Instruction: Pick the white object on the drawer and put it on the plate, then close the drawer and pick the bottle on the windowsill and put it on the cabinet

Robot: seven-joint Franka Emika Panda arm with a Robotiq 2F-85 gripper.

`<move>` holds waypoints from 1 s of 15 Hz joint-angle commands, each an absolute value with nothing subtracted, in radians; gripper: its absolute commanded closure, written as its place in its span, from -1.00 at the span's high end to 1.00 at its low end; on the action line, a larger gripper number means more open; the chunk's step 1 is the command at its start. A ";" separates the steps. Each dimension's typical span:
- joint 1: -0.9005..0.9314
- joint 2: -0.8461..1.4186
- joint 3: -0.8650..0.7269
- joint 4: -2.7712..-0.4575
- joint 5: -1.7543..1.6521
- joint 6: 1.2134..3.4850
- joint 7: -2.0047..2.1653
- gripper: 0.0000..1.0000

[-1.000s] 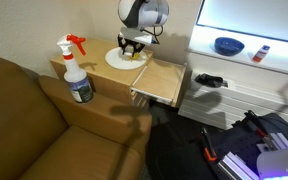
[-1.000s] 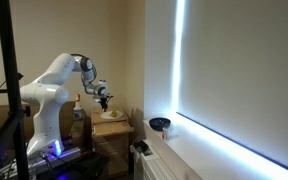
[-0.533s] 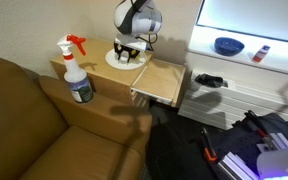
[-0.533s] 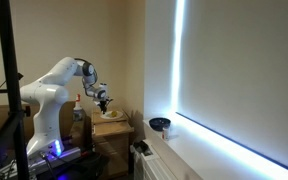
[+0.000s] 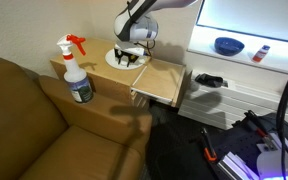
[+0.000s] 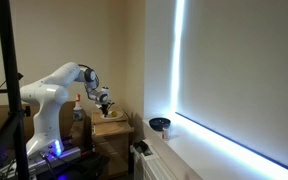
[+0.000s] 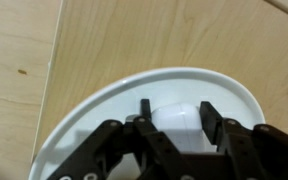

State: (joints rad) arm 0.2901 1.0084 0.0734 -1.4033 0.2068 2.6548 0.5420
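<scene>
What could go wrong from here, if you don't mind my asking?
The small white object, held in the pincer, is over the round white plate, fairly near its rim; released carelessly, it might roll off. The open wooden drawer juts out beside the plate, so the arm could clip it withdrawing.

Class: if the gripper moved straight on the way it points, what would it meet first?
Probably the plate right below the gripper; the white object it holds would touch first, though the gap is unclear.

- Wooden cabinet top carries one thing.
- White plate sits at its 1 o'clock corner.
- Spray bottle stands upright at 8 o'clock from the plate, apart.
</scene>
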 commanded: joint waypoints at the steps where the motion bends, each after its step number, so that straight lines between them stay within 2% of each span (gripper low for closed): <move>1: 0.294 1.046 0.059 -1.328 0.218 2.606 0.553 0.56; 5: 0.286 1.042 0.063 -1.311 0.222 2.585 0.552 0.99; 8: 0.283 0.954 0.059 -1.381 0.205 2.541 0.528 1.00; 15: 0.294 0.646 -0.107 -1.688 0.052 2.309 0.587 1.00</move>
